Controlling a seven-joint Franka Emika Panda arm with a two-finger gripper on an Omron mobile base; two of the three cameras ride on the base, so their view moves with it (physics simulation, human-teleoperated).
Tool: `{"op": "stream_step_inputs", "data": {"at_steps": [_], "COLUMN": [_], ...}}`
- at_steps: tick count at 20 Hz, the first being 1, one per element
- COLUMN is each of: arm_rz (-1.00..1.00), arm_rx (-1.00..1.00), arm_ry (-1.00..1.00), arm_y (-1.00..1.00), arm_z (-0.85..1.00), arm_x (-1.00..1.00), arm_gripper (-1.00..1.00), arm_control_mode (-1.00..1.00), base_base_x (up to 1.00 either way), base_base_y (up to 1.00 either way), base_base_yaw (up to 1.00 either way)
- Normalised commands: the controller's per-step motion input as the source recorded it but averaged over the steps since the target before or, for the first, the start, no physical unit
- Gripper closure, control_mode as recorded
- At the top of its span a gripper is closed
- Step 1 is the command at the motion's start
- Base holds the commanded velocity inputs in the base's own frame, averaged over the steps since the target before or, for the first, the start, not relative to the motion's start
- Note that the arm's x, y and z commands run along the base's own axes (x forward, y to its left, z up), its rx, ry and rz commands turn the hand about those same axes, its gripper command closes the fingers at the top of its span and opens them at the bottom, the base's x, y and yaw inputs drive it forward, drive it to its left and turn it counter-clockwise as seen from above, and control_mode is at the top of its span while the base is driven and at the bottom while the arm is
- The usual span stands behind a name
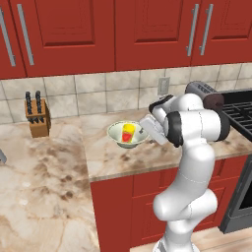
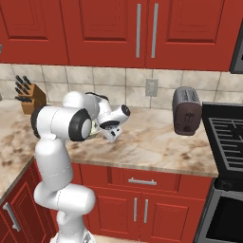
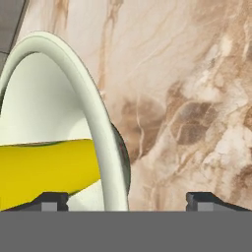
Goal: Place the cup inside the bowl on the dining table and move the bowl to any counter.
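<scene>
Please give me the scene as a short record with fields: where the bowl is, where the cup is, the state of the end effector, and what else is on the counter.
bowl: standing on the counter
cup: yellow, inside the bowl
end effector: open, its fingertips on either side of the bowl's rim
task state: cup in bowl, bowl on counter
other items: knife block at the backsplash, toaster next to the stove

At frame centre-left the white arm (image 2: 61, 142) bends over the marble bench (image 2: 156, 142); a toaster (image 2: 186, 111) stands right, a knife block (image 2: 32, 98) (upper left) by the tiles.
</scene>
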Motion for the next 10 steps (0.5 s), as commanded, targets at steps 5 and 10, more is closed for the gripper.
{"op": "stream_step_inputs", "data": {"at_steps": [5, 10], "arm_rz": [0.00, 0.00], "arm_rx": [0.00, 0.00], "arm_ry": [0.00, 0.00], "arm_y": [0.00, 0.00], "arm_z": [0.06, 0.24], "arm_x": [-0.06, -0.31], "arm_gripper": [-1.00, -1.00], "arm_control_mode": [-1.00, -1.00], "base_base_x": [0.00, 0.00], "base_base_y": [0.00, 0.00], "base_base_yaw": [0.00, 0.00]}}
